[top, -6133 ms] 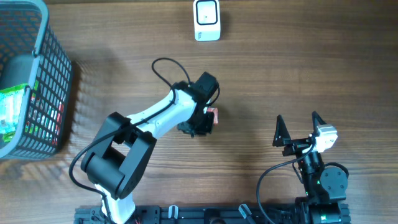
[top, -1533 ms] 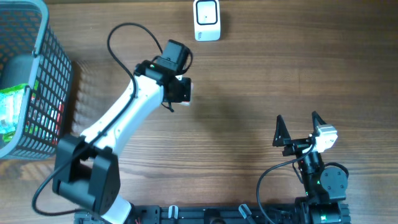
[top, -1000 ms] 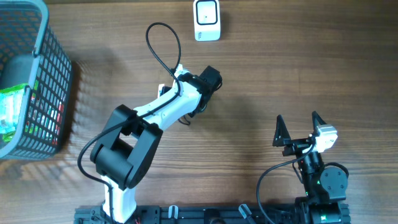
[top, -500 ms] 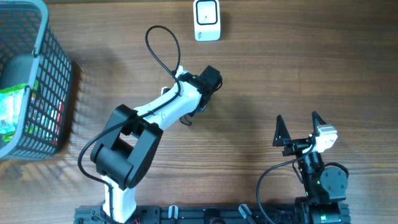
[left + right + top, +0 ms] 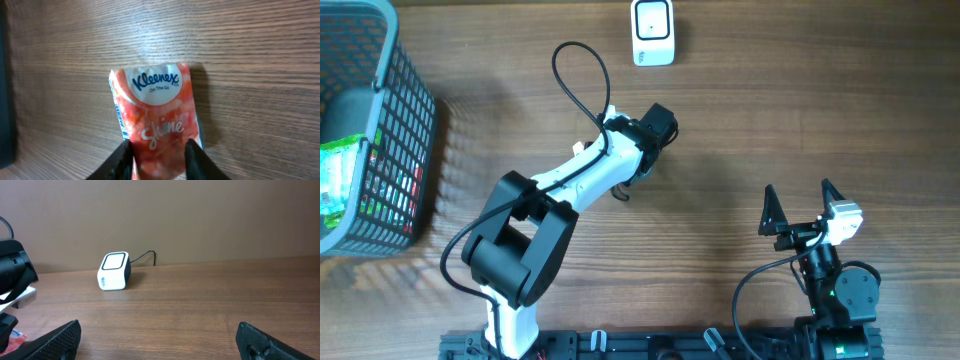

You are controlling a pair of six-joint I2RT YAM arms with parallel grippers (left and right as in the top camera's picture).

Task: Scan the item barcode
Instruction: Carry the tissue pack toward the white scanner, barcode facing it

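Note:
The item is an orange-and-white Kleenex tissue pack (image 5: 155,115), lying flat on the wooden table with its printed face up; no barcode shows. My left gripper (image 5: 159,150) is part open over its near end, with one dark finger at each side and the pack between them. From overhead the left gripper (image 5: 632,170) hides the pack; a red corner of the pack (image 5: 14,336) shows in the right wrist view. The white scanner (image 5: 652,32) stands at the table's far edge, also visible as the scanner (image 5: 114,271). My right gripper (image 5: 800,208) stands open and empty near the front right.
A grey wire basket (image 5: 410,90) holding green and red packages stands at the far left. The left arm's black cable (image 5: 570,70) loops over the table between arm and scanner. A cable runs from the scanner along the back wall.
The left arm moved a little toward the scanner with the pack, which now lies on the table. In the last second it has barely moved. The right arm is still.

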